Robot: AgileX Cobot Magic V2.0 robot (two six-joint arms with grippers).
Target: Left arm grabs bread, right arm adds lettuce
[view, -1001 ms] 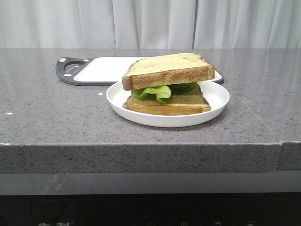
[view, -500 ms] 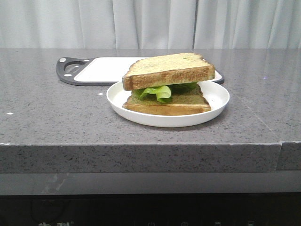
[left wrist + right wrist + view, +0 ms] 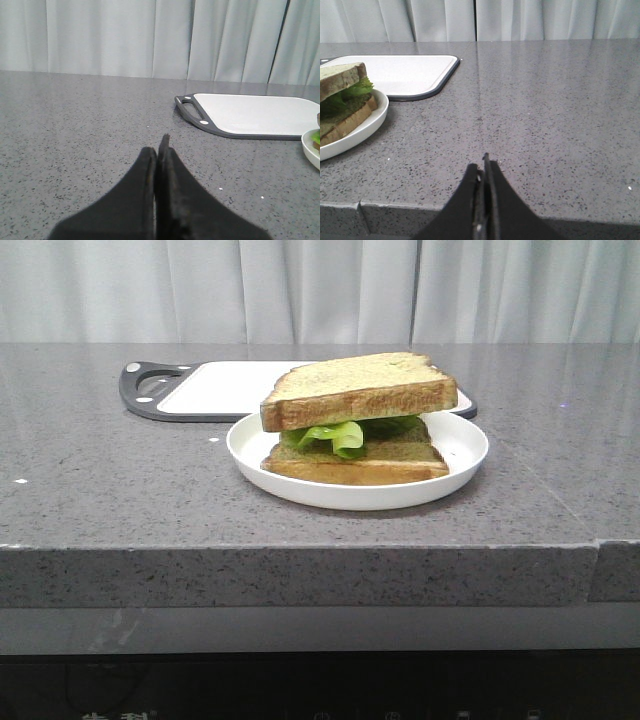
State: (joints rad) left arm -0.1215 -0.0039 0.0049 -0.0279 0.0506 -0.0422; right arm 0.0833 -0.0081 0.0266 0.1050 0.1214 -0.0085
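A round white plate is sitting on a grey speckled stone countertop, near its front edge. On the plate, a thick square slice of golden-crusted bread is lying tilted on top of a bright green ruffled lettuce leaf, which is resting on a second, similar bread slice lying flat on the plate. The lettuce is poking out at the front left side between the two slices. Just behind the plate, a white rectangular cutting board with a dark grey rim and handle is lying flat on the countertop, its handle pointing to the left. Pale grey curtains are hanging behind the counter.

Neither arm is showing in the front view. In the left wrist view, the left gripper's two black pointed fingers are pressing together with nothing between them, hovering over bare countertop, well apart from the cutting board. In the right wrist view, the right gripper's black fingers are likewise closed tightly on nothing, near the counter's front edge, well apart from the plate.
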